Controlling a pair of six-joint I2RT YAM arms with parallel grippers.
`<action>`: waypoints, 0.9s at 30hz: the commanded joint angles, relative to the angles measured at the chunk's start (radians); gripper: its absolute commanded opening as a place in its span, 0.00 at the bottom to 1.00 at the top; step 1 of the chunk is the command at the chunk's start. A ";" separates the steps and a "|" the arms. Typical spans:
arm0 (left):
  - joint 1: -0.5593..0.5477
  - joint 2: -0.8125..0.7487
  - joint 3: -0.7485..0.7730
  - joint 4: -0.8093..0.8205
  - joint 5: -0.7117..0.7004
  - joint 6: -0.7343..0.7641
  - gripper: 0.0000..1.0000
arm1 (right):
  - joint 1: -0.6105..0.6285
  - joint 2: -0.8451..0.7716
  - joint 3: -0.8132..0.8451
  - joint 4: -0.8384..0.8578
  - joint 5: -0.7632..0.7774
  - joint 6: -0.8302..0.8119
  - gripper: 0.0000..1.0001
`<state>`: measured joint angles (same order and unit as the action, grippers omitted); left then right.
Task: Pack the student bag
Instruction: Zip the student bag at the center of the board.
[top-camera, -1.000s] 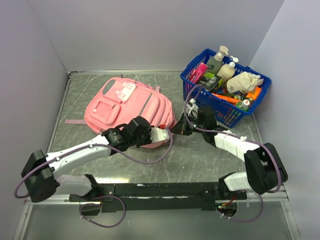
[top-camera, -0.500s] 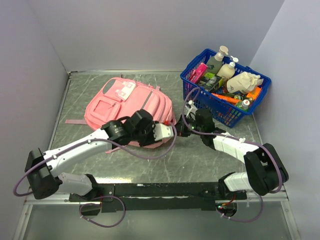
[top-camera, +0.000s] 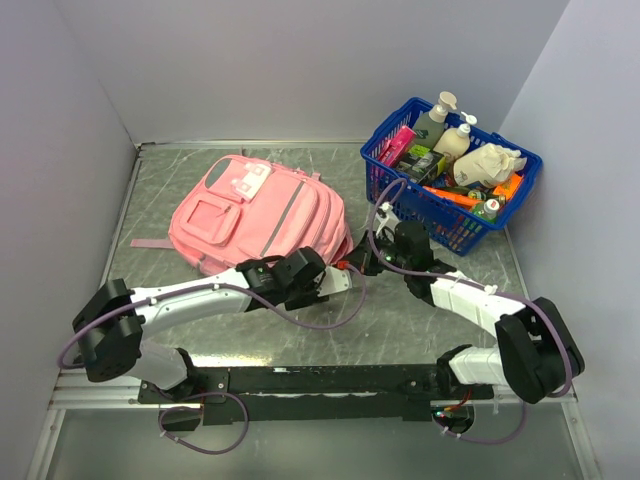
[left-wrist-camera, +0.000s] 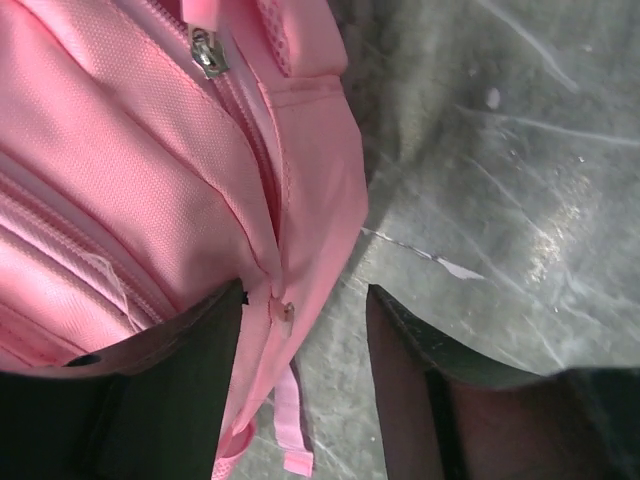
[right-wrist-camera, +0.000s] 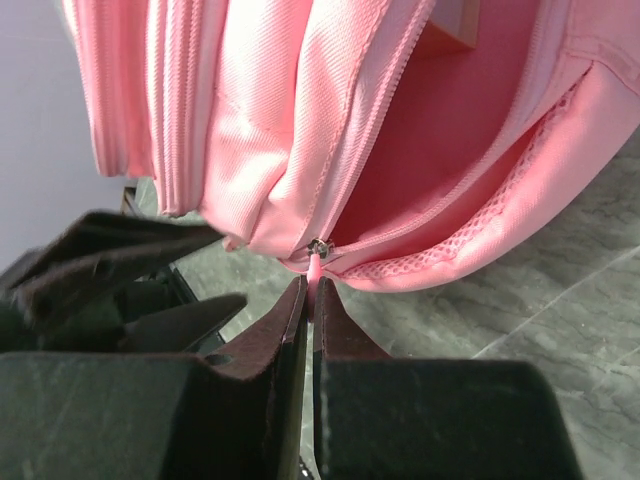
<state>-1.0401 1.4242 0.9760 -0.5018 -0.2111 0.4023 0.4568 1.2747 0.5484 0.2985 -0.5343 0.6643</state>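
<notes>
The pink student bag (top-camera: 258, 208) lies flat on the table's left half, front pockets facing up. My right gripper (right-wrist-camera: 312, 292) is shut on the thin pink zipper pull (right-wrist-camera: 315, 268) just below the metal slider (right-wrist-camera: 320, 248), at the bag's near right corner. Beyond the slider the zip gapes and shows the pink lining (right-wrist-camera: 450, 130). My left gripper (left-wrist-camera: 305, 335) is open. The bag's corner seam, with a small slider (left-wrist-camera: 286, 312) and a dangling pink tab (left-wrist-camera: 290, 420), runs between its dark fingers (left-wrist-camera: 160, 400). In the top view both grippers (top-camera: 336, 281) (top-camera: 358, 264) meet at that corner.
A blue plastic basket (top-camera: 398, 195) full of bottles, boxes and orange items stands at the back right, close behind my right arm. Grey walls close in the marbled table (top-camera: 420, 320) on three sides. A pink strap (top-camera: 148, 243) sticks out left of the bag.
My left gripper has opened and let go of the bag's corner, and its arm has dropped lower and nearer. The right gripper has stayed shut on the zipper pull.
</notes>
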 joint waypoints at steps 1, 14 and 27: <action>0.003 -0.024 -0.031 0.141 -0.174 -0.016 0.61 | 0.014 -0.048 0.002 0.051 -0.001 0.011 0.00; 0.003 -0.085 -0.066 0.215 -0.295 0.084 0.32 | 0.045 -0.017 -0.005 0.094 -0.004 0.032 0.00; 0.003 -0.133 -0.013 0.022 -0.071 0.007 0.14 | 0.056 0.012 0.045 0.040 0.023 0.021 0.00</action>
<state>-1.0409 1.3407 0.9039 -0.3862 -0.3851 0.4667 0.5041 1.2800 0.5514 0.3050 -0.5053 0.6827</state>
